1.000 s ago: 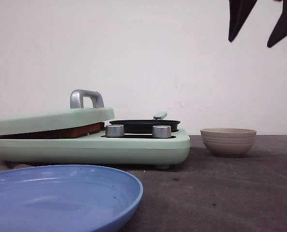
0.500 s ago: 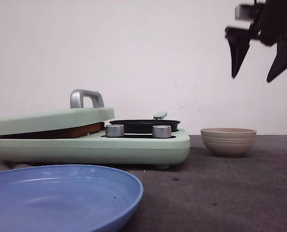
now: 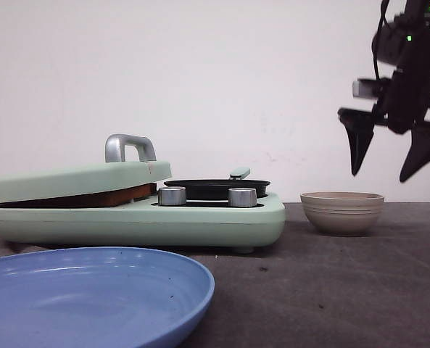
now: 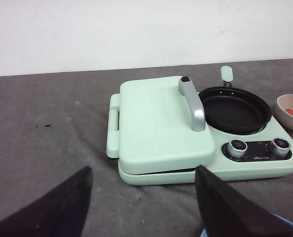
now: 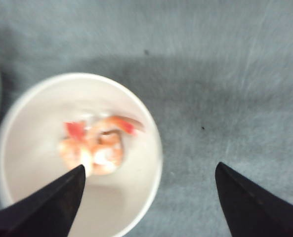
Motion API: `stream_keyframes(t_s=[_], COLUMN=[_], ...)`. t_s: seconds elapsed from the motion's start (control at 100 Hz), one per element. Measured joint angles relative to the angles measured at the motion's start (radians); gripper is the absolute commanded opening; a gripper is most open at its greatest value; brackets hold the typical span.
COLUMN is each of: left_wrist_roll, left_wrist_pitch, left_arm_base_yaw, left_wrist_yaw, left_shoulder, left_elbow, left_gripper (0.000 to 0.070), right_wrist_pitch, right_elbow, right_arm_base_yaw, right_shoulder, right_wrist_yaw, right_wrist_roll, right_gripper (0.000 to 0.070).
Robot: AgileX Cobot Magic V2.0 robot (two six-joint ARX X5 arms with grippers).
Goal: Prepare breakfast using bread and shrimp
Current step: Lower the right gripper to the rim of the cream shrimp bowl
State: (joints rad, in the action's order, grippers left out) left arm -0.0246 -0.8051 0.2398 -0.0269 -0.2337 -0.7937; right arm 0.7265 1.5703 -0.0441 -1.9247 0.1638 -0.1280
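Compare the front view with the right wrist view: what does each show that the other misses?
Front view only: the green cooker with its closed lid, black pan and two knobs, the blue plate, and the right gripper hanging open above the table. Right wrist view only: the shrimp lying inside the bowl, hidden from the front by the bowl's wall. Both: the beige bowl on the dark table, and the right gripper's open fingers.
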Motion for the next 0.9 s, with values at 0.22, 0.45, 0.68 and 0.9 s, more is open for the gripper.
stream_keyframes(t_s=[0.22,0.45,0.68,0.9], left_wrist_roll=[0.000,0.000,0.000,0.000], left_wrist_pitch=[0.000,0.000,0.000,0.000], left_arm_base_yaw=[0.000,0.000,0.000,0.000], left_wrist_yaw=[0.000,0.000,0.000,0.000], left_shoulder=[0.000,0.000,0.000,0.000], left_elbow=[0.000,0.000,0.000,0.000], left_gripper=[0.0350,0.0350,0.0350,0.0350], right_wrist_pitch=[-0.015,-0.028,-0.034,-0.032], right_elbow=[0.000,0.000,0.000,0.000], right_arm_base_yaw=[0.005,0.005,0.005,0.005], right_shoulder=[-0.057,-0.087,-0.088,-0.088], right_wrist_yaw=[0.031,0.050,0.048,0.046], right_wrist_roll=[0.000,0.000,0.000,0.000], right_gripper=[0.0492,0.0391,0.0245,0.0183])
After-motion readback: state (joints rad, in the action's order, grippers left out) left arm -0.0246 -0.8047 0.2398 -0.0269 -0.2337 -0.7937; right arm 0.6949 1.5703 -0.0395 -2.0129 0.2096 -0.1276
